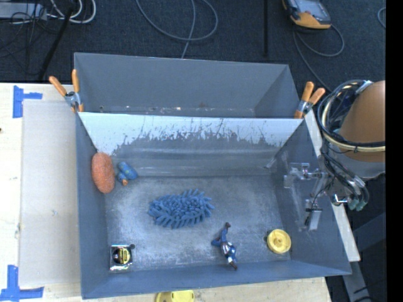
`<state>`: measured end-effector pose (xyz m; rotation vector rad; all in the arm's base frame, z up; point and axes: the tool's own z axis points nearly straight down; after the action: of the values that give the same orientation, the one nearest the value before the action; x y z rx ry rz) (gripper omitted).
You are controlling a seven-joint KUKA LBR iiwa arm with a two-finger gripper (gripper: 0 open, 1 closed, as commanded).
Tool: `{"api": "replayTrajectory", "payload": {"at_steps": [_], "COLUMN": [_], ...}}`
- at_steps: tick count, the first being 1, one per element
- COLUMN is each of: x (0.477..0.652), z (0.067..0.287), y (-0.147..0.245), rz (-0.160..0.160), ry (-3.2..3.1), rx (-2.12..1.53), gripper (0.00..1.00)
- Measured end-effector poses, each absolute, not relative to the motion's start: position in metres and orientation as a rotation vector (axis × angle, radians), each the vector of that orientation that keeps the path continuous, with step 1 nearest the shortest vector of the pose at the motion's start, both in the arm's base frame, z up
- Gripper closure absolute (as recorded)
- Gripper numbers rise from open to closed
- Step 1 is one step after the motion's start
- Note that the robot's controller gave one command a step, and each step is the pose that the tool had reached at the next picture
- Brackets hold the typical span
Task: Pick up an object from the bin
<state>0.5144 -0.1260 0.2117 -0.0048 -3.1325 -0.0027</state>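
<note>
Gripper [310,197] hung by the right wall of the bin [189,99]; open or closed, couldn't tell. Nearest obj was a yellow disc [278,241], flat on the floor near the front-right corner. Probably best to centre over it, drop straight, and stay clear of the wall.

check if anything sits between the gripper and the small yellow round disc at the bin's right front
Nothing visible does. The gripper hangs by the grey metal bin's right wall, and the small yellow round disc lies just left of it on bare floor. The nearest other thing, a small blue and black object, lies further left.
</note>
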Motion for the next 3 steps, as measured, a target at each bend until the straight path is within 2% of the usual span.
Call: {"api": "replayTrajectory", "payload": {"at_steps": [1, 2, 3], "x": [0.516, 0.511, 0.487], "z": [0.216, 0.176, 0.131], "y": [-0.125, -0.116, -0.107], "rz": [0.000, 0.002, -0.001], "ry": [-3.141, -3.147, -3.138], "rx": [0.001, 0.068, 0.137], "gripper": [0.00, 0.00, 0.00]}}
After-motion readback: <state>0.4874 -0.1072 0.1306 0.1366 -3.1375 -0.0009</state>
